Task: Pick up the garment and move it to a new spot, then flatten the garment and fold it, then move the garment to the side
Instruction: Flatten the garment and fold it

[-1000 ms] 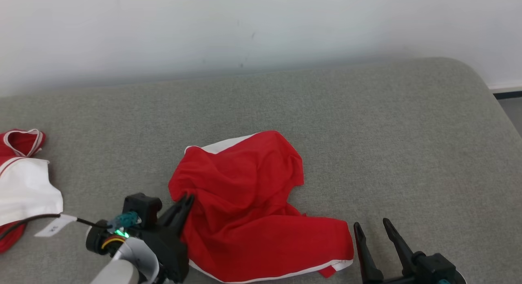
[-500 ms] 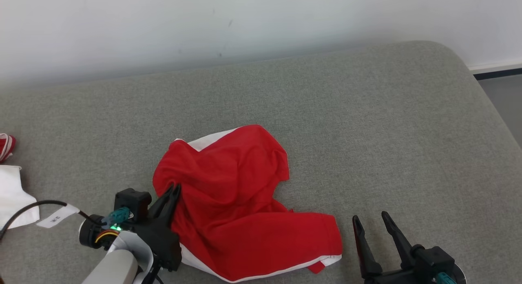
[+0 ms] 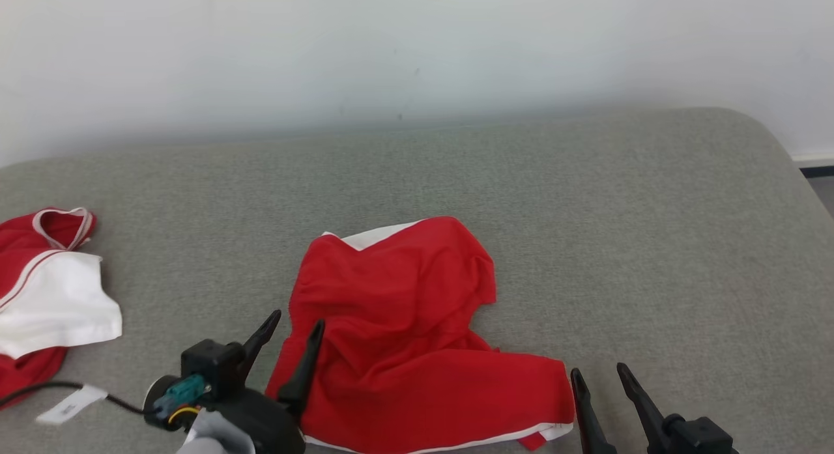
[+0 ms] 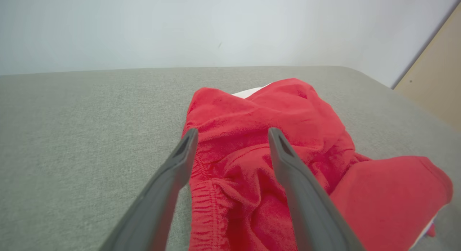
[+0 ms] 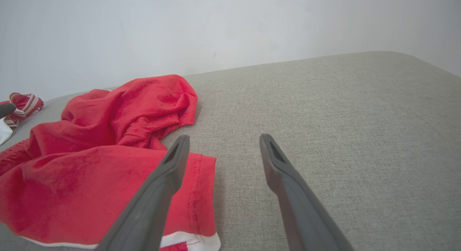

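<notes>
At the far left edge of the head view, a second piece of clothing, red and white, lies bunched on the grey cushion. Below it, in the lower left corner, is a small white tag. The left gripper rises from the bottom edge, left of centre. It is tilted toward the upper right, with its two dark fingers spread apart and clamping nothing. Its right-hand finger lies along the left border of the red garment, and the other stands over bare cushion (in the left wrist view the gathered hem sits below and between the two fingers; whether it touches them I cannot tell). The garment lies crumpled in the lower middle of the frame, with a white band at its top edge and another along its bottom hem. At the lower right, the right gripper pokes up from the bottom edge, just beside the garment's lower right corner. Its fingers point up and slightly left, parted and empty. In the right wrist view its left finger overlaps that corner's hem, while the other is over bare cushion. A pale wall runs across the top.
</notes>
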`<state>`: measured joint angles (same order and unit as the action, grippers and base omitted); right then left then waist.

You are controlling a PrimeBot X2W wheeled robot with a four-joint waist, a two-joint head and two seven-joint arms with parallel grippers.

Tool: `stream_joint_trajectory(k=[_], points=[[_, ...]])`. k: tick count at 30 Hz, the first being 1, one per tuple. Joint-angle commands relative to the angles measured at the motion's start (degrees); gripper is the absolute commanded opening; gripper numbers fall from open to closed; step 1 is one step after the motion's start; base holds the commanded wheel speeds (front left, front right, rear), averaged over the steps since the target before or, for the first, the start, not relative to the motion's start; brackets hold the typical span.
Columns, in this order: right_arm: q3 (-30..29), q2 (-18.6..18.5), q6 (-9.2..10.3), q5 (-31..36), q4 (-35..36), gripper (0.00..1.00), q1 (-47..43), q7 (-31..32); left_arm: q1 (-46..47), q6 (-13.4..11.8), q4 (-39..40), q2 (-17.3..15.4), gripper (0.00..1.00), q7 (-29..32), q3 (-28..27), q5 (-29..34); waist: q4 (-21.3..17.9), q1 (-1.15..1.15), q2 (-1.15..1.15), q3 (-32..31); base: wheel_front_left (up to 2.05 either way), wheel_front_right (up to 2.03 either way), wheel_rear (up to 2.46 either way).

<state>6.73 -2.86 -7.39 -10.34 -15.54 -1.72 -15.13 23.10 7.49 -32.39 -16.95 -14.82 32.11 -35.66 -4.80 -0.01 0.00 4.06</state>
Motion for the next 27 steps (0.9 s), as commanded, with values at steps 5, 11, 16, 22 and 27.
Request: stream_joint_trajectory(k=[5,11,16,22,27], points=[[-0.3,0.0,-0.2,0.1,0.5,1.0,-1.6,0.0,-6.3,-2.0,6.8,-2.7,1.0,-0.4,-2.0,-1.3,2.6,0.01,0.0,-1.4,0.0,0.0,0.0],[-0.4,0.0,-0.19,0.3,0.5,1.0,-1.9,0.0,-14.4,-4.5,14.0,-7.5,1.0,3.3,-1.2,-0.8,3.7,0.01,0.0,-0.9,0.0,0.0,0.0],[-0.5,0.0,-0.2,0.6,0.2,1.0,-1.4,0.0,-16.2,-4.8,13.7,-8.8,1.0,4.1,-0.6,-0.9,3.7,0.01,0.0,-0.4,0.0,0.0,0.0],[-0.5,0.0,-0.19,1.0,-0.2,1.0,-0.8,0.0,-14.1,-3.6,10.2,-8.3,1.0,3.9,1.3,0.5,2.8,0.01,0.0,-0.1,0.0,0.0,0.0],[-0.7,0.0,-0.19,1.3,-0.3,1.0,-0.7,0.0,-11.2,-2.9,7.5,-8.1,1.0,3.2,3.1,3.2,1.9,0.01,0.0,0.5,0.0,0.0,0.0]])
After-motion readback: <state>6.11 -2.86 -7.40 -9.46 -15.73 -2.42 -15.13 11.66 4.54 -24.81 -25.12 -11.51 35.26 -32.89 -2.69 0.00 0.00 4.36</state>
